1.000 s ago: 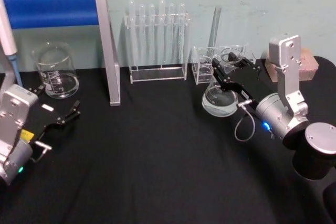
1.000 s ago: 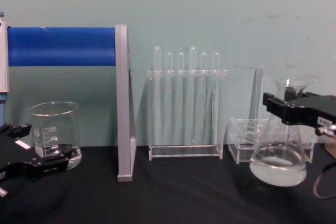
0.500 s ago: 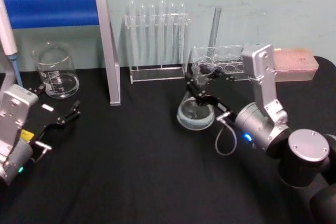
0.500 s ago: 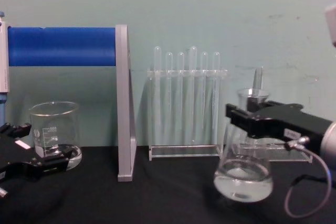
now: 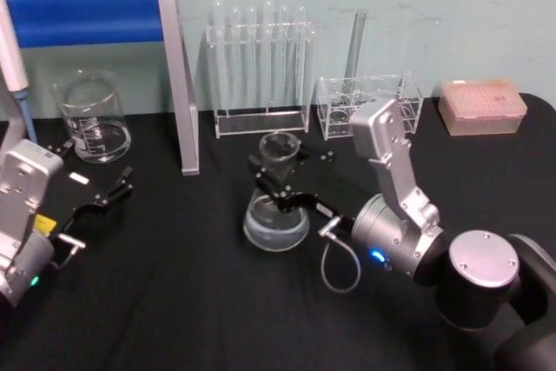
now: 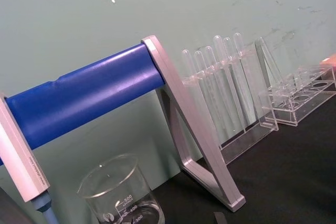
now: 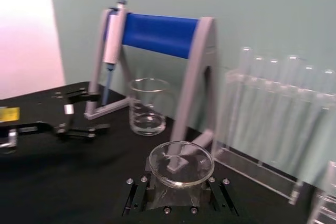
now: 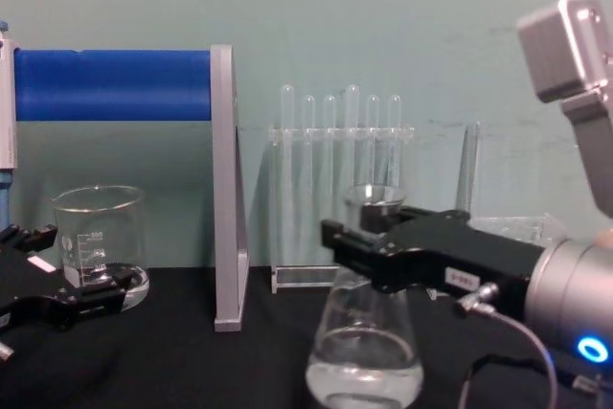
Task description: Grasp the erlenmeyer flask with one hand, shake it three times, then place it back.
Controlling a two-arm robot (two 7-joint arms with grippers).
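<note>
My right end effector (image 5: 280, 190): clamped on the erlenmeyer flask (image 5: 276, 221) at its neck.
Where it is: over the middle of the surface (image 5: 174, 301), in front of the test tube rack (image 5: 259, 67).
Change: I swung it far to my left.
Meaning: I think I am still carrying the flask.
My left end effector (image 5: 102, 195): spread wide, parked near the beaker (image 5: 91, 119).

Counter (image 5: 217, 301), centre: flask (image 5: 276, 225), neck between right tool (image 5: 276, 185) jaws. Behind it: tube rack (image 5: 259, 76). Back left: stand (image 5: 178, 84), beaker (image 5: 91, 123); left tool (image 5: 94, 169) before beaker.
</note>
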